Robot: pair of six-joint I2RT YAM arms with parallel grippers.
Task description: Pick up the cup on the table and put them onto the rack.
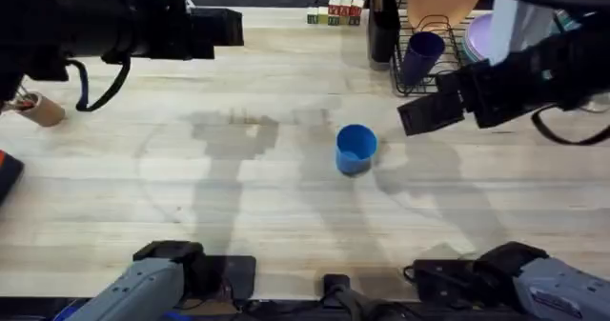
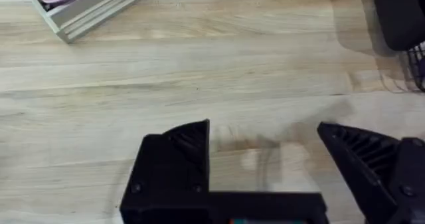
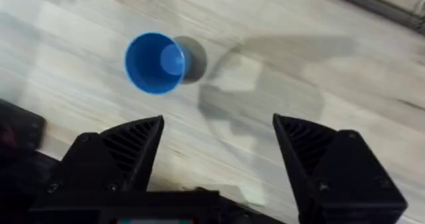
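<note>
Mid-table, your blue cup [image 1: 356, 150] stands upright on bare wood, mouth up. Purple cup [image 1: 421, 56] already sits in black rack [image 1: 412, 85], far right corner. Your right gripper [image 3: 218, 151] hangs above table [image 1: 238, 207] near blue cup, fingers spread, empty. Your left gripper [image 2: 263, 159] spread wide over bare planks, holding nothing.

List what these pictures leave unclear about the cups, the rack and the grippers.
- Rack, overhead: its right part is covered by the right arm.
- Purple cup, overhead: in the rack; what it rests on is unclear.
- Blue cup, right wrist: upright on the table, its base hidden by its own rim.
- Left gripper and right gripper: open, empty.
</note>
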